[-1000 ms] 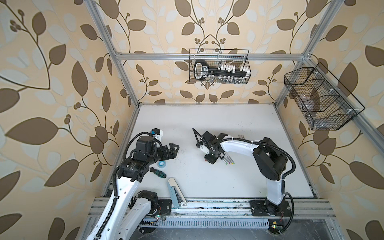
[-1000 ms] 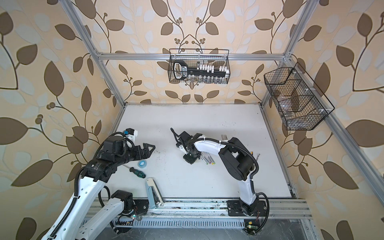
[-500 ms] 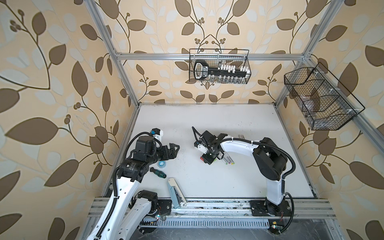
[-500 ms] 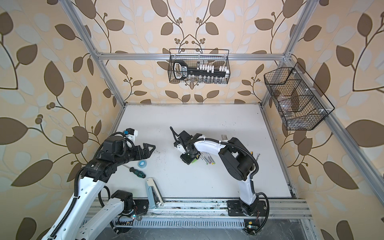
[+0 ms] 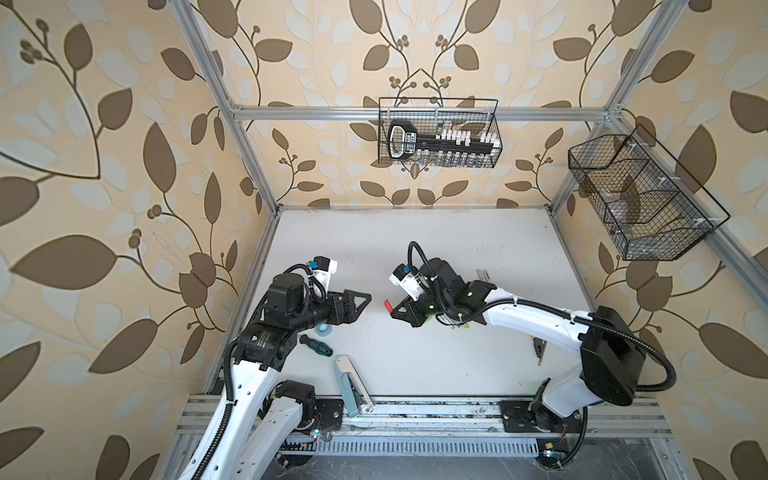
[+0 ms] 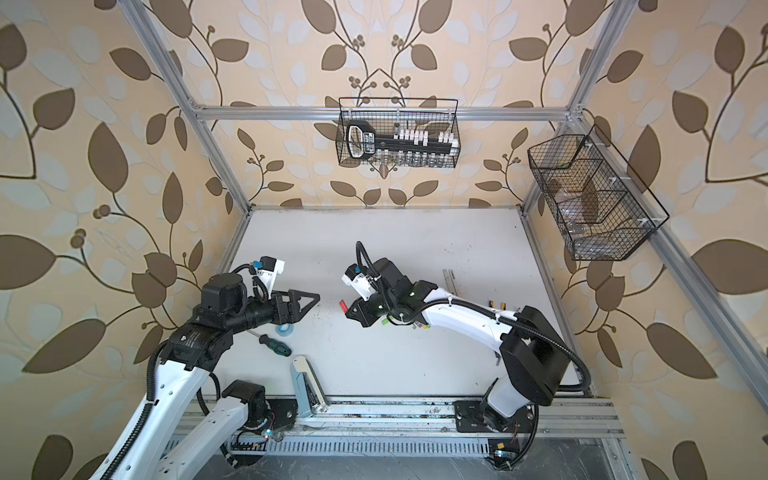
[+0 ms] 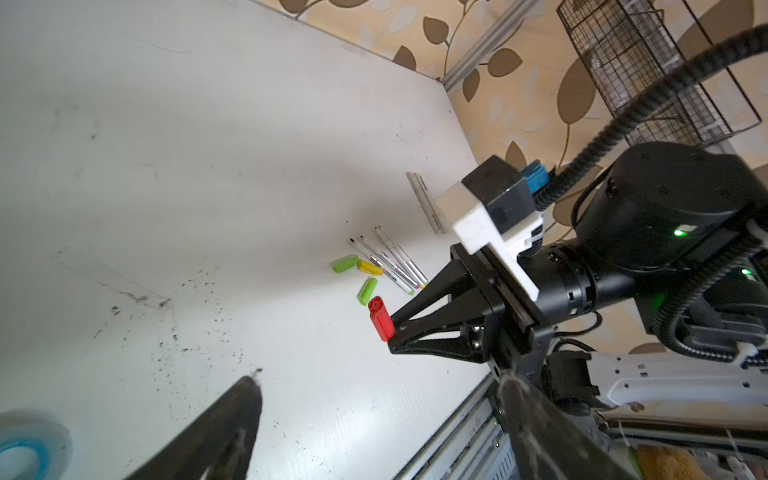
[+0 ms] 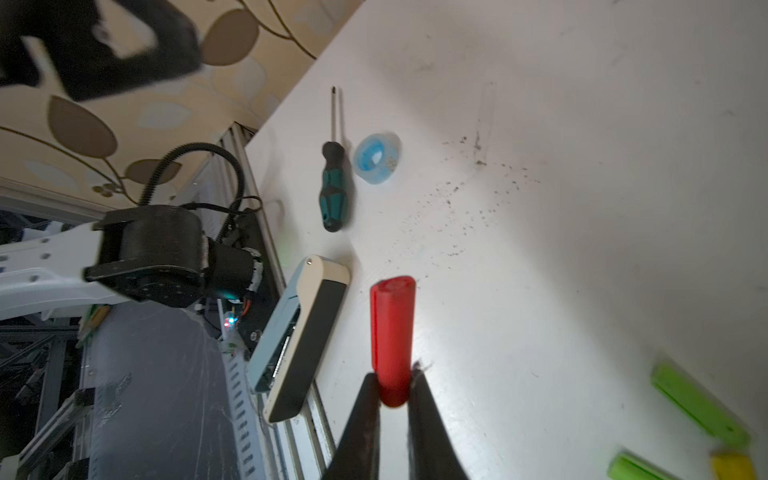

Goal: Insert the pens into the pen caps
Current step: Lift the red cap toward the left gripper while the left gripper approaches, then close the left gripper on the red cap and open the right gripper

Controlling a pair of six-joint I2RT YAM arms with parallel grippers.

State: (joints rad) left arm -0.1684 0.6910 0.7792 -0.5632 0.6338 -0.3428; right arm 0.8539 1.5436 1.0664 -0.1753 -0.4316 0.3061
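Observation:
My right gripper (image 8: 394, 386) is shut on one end of a red pen cap (image 8: 392, 332), which sticks out past the fingertips above the table. In both top views the red cap (image 5: 388, 306) (image 6: 343, 306) points at my left gripper (image 5: 365, 301), a short gap away. The left gripper (image 7: 379, 378) is open and empty, facing the red cap (image 7: 381, 318). Several pens (image 7: 390, 259) lie side by side on the table behind the right gripper, with two green caps (image 7: 345, 264) (image 7: 367, 291) and a yellow cap (image 7: 370, 268) beside them. In the top views the right arm hides most of the pens.
A green-and-black screwdriver (image 5: 318, 345), a blue tape roll (image 5: 323, 329) and a pale blue stapler (image 5: 348, 384) lie near the front left. A ruler (image 5: 484, 274) lies behind the right arm. Wire baskets hang on the back wall (image 5: 438, 133) and right wall (image 5: 640, 199).
The right gripper closed on the red cap at the table, then lifted it and carried it left toward the left gripper. The left arm has moved a little toward the right gripper.

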